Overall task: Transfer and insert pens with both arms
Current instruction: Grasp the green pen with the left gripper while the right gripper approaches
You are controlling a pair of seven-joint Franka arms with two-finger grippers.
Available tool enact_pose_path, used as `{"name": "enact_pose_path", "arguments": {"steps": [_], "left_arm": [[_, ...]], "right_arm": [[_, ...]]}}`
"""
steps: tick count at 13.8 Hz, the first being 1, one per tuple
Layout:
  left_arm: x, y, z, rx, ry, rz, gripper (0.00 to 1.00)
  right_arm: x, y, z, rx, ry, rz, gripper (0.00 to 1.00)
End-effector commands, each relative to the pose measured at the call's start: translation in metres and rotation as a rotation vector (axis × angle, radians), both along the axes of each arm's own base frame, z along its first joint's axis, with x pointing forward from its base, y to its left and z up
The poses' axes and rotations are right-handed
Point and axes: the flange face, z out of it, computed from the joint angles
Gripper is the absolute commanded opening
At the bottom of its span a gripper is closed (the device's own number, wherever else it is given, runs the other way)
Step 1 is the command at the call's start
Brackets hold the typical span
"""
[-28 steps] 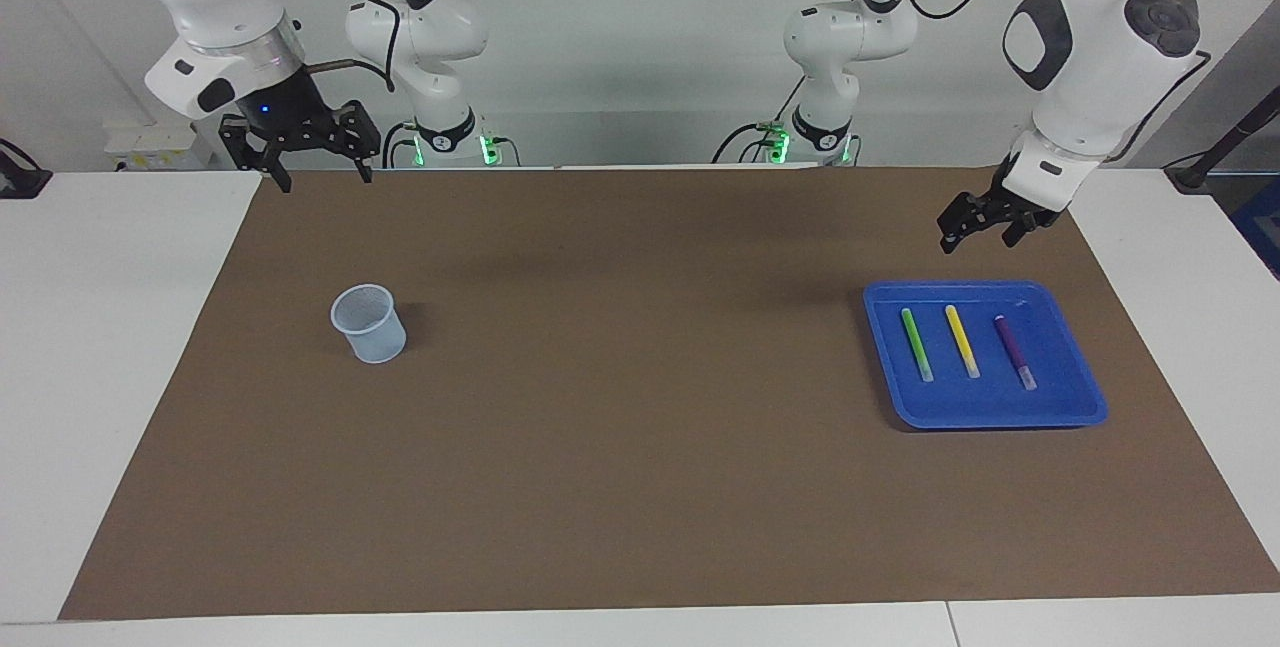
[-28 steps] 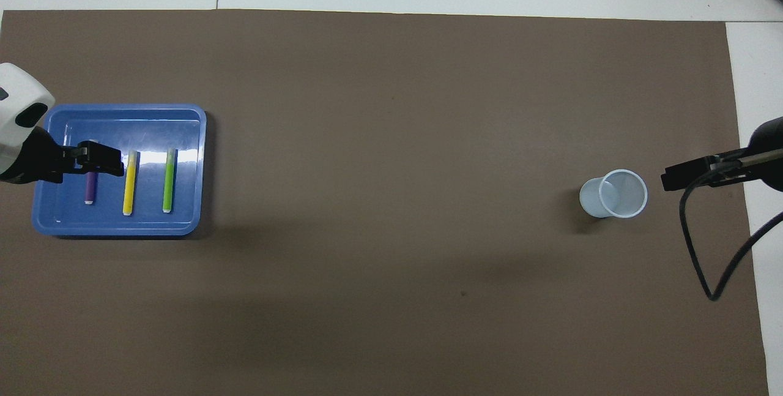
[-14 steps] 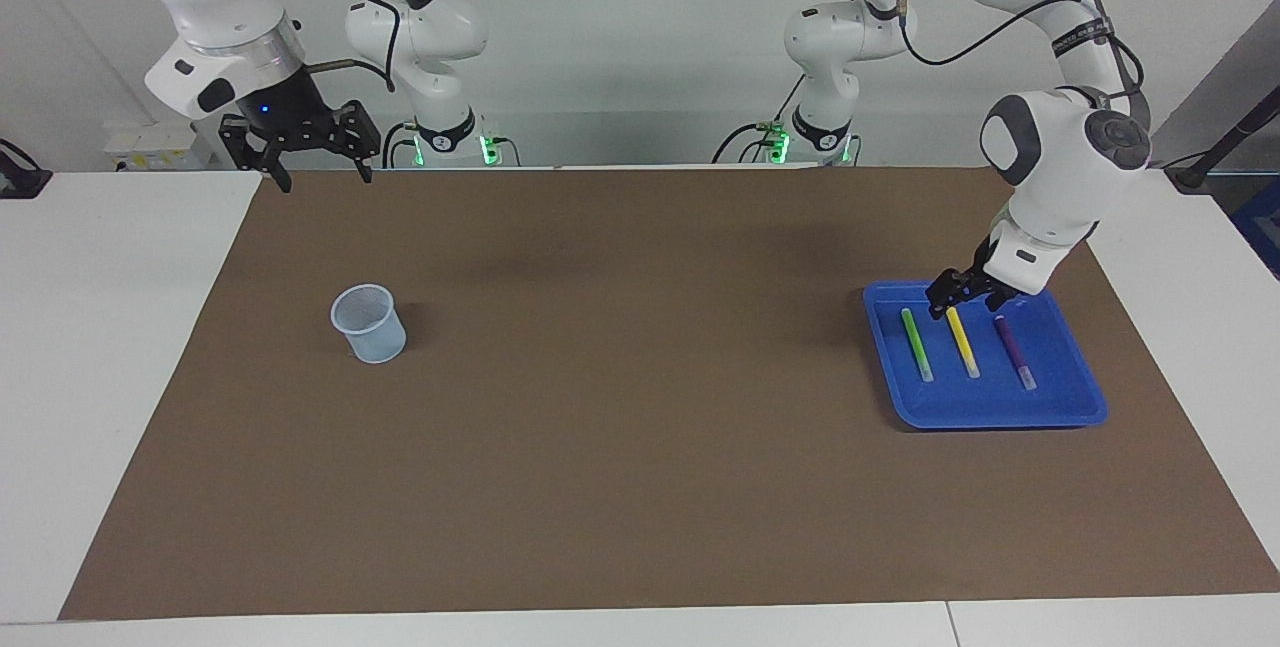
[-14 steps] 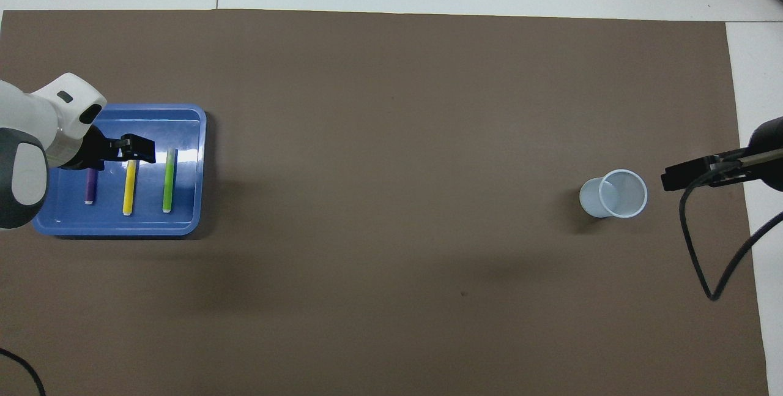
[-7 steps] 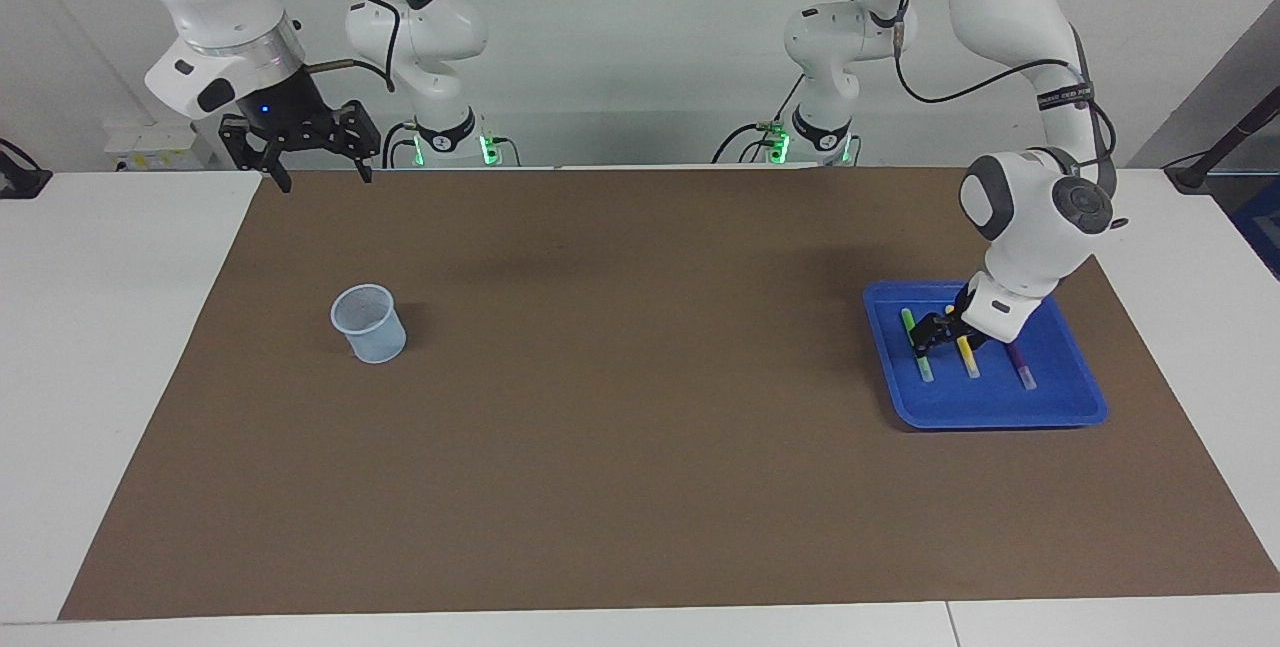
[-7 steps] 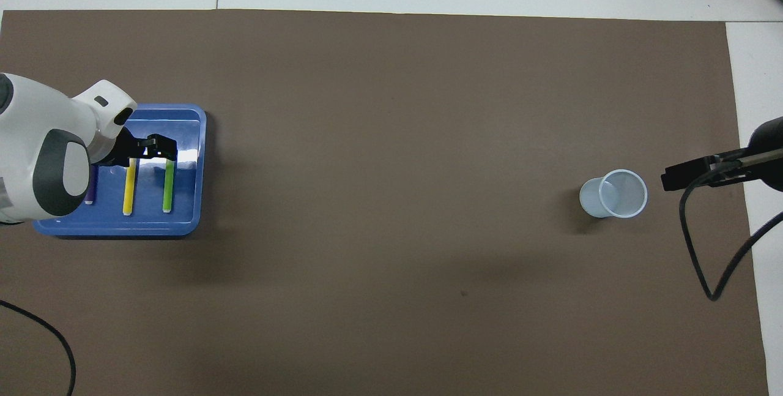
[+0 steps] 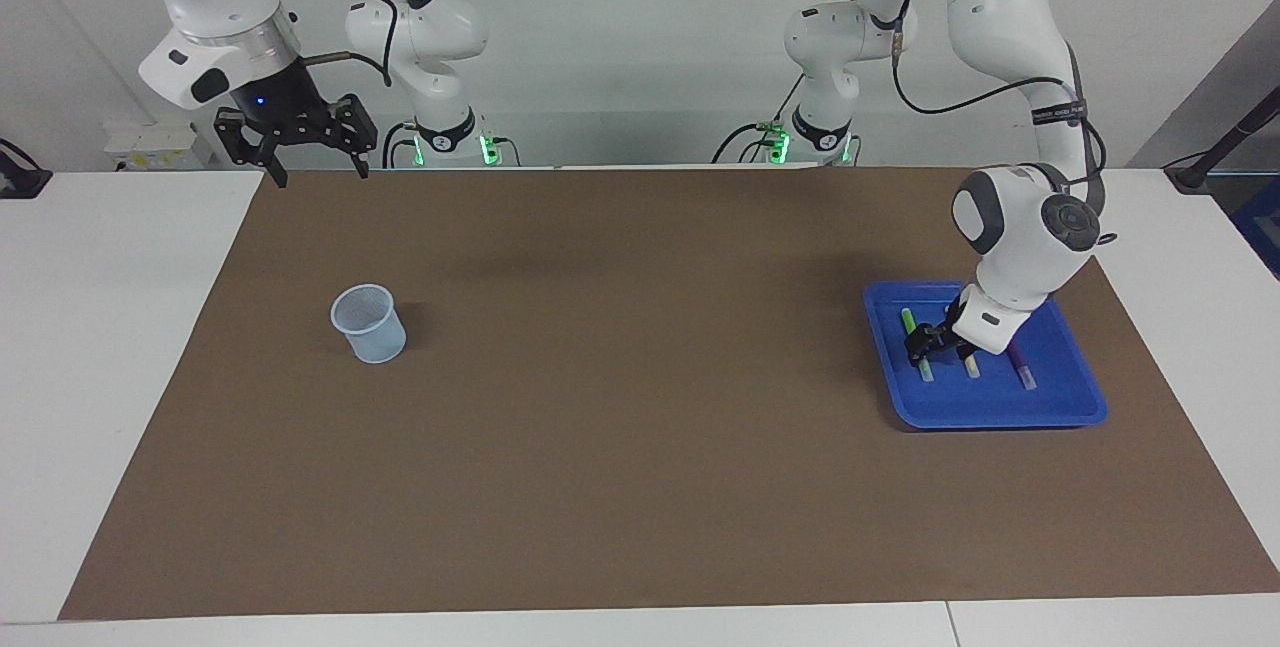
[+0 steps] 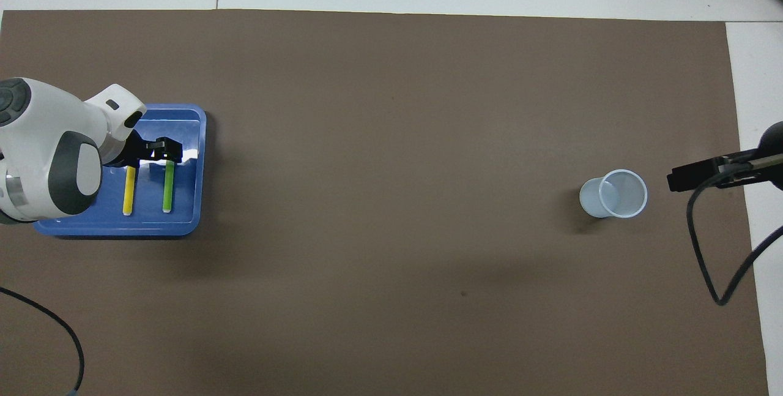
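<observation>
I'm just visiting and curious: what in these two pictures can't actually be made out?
- Purple pen: overhead view, hidden under the left arm; most of it shows in the facing view.
- Left gripper over the green pen in the blue tray: part of the pen is hidden.
- Right arm: overhead view, mostly cut off by the edge.

You have open brown mat (image 7: pixel 640 447) between the mesh cup (image 7: pixel 368 323) and the blue tray (image 7: pixel 1000 409); nothing stands there. The cup is the only upright obstacle at the right arm's end. Over the tray, the left arm (image 7: pixel 1020 237) covers the purple pen (image 7: pixel 1020 364) and crowds the yellow pen (image 8: pixel 129 191) and green pen (image 8: pixel 167 188).
</observation>
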Motion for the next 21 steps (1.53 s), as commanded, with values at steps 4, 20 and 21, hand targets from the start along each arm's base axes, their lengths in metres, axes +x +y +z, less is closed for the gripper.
{"name": "enact_pose_path", "arguments": {"steps": [4,20,21], "left_arm": [[-0.005,-0.002,-0.015,0.007,-0.022,-0.013,0.77],[-0.016,-0.009,-0.014,0.009,0.07,0.057,0.0],[-0.013,-0.009,-0.005,0.008,0.084,0.06,0.0]], "right_arm": [[-0.007,0.02,-0.009,0.032,-0.044,0.033,1.0],[-0.005,0.146,-0.111,0.425,-0.046,-0.28,1.0],[-0.006,0.148,-0.114,0.438,-0.042,-0.296,1.0]]}}
